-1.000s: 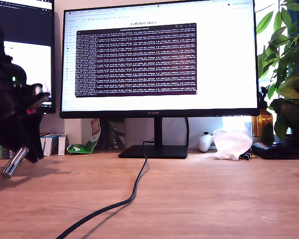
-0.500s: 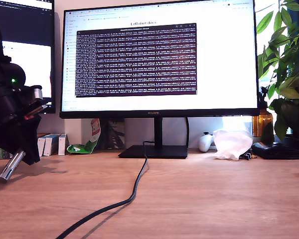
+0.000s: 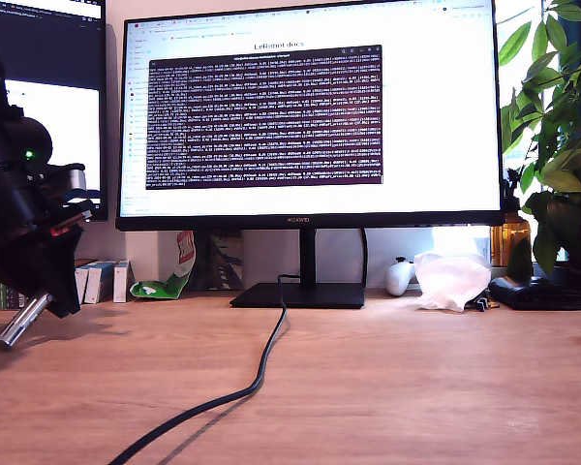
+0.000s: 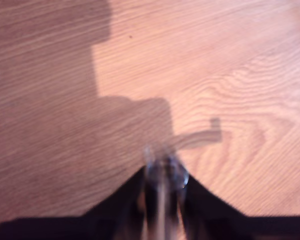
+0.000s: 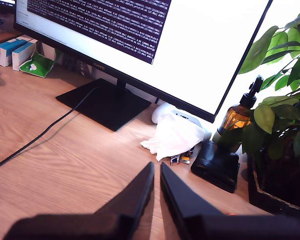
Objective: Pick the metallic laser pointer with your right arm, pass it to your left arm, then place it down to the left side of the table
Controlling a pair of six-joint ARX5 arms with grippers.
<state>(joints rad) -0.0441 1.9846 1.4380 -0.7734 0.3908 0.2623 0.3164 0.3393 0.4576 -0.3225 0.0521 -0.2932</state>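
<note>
Exterior view: black arm at the view's left edge, green LED lit. Slim shiny silver metal laser pointer (image 3: 21, 323) clamped in my first gripper (image 3: 41, 300), tilted, lower end low over the light-brown wood-grain bench (image 3: 387, 378); contact with the bench not clear. Black cable (image 3: 242, 387) running from the black monitor stand (image 3: 298, 294) toward the camera. Crumpled white tissue (image 3: 451, 279) and green leafy plant (image 3: 557, 126) at the view's right.

First wrist view: black pointed fingers (image 4: 132, 200) closed on the pointer (image 4: 162, 175), blurred, end cap facing the bench (image 4: 215, 60), shadow beneath.

Second wrist view: my second gripper (image 5: 156, 175) above the bench (image 5: 65, 165), fingers (image 5: 140, 192) nearly together with only a thin gap, holding nothing. Tissue (image 5: 172, 137), amber pump bottle (image 5: 237, 115), plant (image 5: 285, 115) ahead.
</note>
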